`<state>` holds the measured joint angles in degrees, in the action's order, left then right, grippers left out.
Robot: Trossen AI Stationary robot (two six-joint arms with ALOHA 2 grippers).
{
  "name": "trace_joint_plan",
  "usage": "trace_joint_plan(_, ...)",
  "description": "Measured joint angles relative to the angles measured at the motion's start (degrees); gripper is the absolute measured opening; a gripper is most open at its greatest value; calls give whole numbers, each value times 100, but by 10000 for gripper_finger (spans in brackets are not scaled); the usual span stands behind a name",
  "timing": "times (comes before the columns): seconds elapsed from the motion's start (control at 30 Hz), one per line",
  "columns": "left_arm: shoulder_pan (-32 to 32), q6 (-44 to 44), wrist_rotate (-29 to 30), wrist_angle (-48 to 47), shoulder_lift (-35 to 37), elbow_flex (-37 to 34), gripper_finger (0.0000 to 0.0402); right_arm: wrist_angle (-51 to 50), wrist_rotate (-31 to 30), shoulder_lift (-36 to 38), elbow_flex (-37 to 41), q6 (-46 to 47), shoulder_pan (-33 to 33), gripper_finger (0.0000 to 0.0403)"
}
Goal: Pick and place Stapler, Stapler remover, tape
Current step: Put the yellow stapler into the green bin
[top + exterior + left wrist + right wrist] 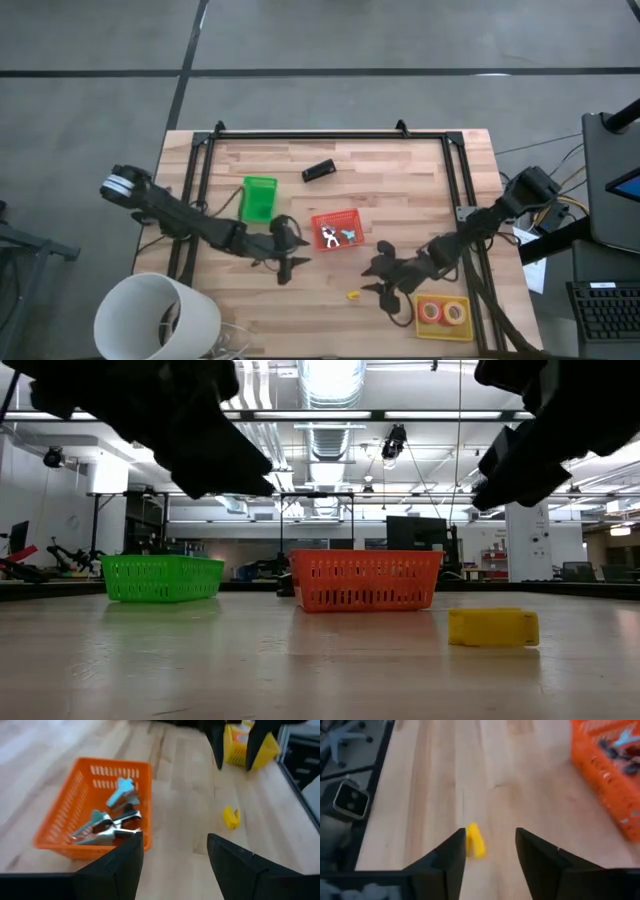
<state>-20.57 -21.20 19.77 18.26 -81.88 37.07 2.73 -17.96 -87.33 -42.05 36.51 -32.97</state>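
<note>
Sorting is partly done: some things lie in bins, the stapler and a yellow piece are still out on the counter.

High view: the black stapler lies alone on the counter, well apart from the green bin; the orange bin holds staple removers; two tape rolls sit in the yellow bin; the small yellow piece lies loose near the right gripper. Low view: the same yellow piece rests on the counter beside the orange bin. Left wrist view: the left gripper is partly open and empty, near the orange bin. Right wrist view: the right gripper, open and empty, hovers with the yellow piece just beside one finger. I judge this piece and the stapler are left.
</note>
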Motion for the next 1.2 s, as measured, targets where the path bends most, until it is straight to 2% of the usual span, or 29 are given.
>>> trace_joint_plan(0.17,-86,215,-350,37,-1073,811,220,93,-414,367,-11,-359,13,184)
trace_joint_plan(0.33,-137,451,-661,81,-2000,1732,220,34,-1111,891,84,-949,11,178)
trace_joint_plan(0.57,-141,650,-1029,-131,-2936,2686,220,-34,-1740,1694,152,-1655,53,163)
trace_joint_plan(0.73,-160,647,-1120,-78,-3441,3242,220,-255,-2236,2181,206,-1770,59,155)
trace_joint_plan(0.97,-169,753,-1286,-627,-4147,3982,220,-354,-2403,2402,371,-1741,61,146)
trace_joint_plan(1.2,-169,787,-1276,-1127,-4412,4364,219,-308,-2424,2378,501,-1648,68,138)
